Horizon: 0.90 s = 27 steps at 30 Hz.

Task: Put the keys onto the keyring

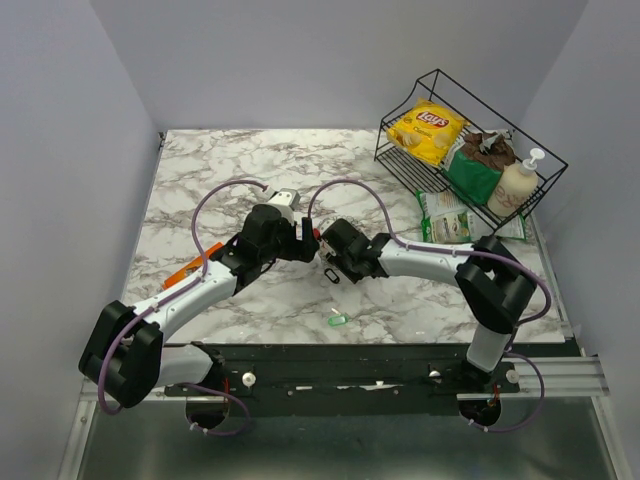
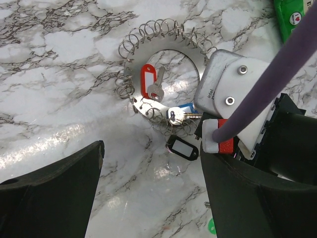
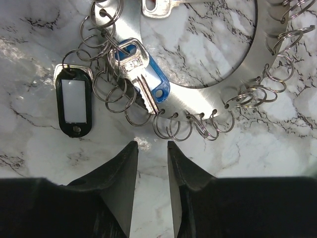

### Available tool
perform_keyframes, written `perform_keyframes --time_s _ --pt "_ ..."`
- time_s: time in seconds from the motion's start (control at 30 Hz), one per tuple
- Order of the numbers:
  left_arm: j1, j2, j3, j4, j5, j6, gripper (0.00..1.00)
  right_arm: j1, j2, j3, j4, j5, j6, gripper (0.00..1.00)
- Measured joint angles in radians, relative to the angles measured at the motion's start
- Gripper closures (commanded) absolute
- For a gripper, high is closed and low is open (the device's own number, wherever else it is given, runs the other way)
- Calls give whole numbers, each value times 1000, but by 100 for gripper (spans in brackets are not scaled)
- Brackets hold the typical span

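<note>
Two robot arms meet nose to nose over the middle of a marble table (image 1: 200, 170). Beneath them the keyring (image 3: 213, 101), a flat silvery loop edged with many small wire rings, lies flat on the marble. A red key (image 2: 148, 82) lies inside the loop. A blue key (image 3: 148, 74) lies across the band among the small rings, beside a black tag (image 3: 74, 101). A green key (image 1: 337, 319) lies well apart, nearer the arms' bases. The left gripper (image 2: 152, 153) hangs above, fingers spread wide and empty. The right gripper (image 3: 151, 148) hovers just short of the ring, its fingers narrowly parted and holding nothing.
</note>
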Motion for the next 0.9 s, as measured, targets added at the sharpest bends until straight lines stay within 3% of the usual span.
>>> perform_keyframes --time_s 0.57,0.9 --pt "-8 0 -2 14 26 -11 13 6 52 44 1 67 4 62" --pt "-8 -31 -9 15 19 -16 13 6 59 56 5 87 8 70"
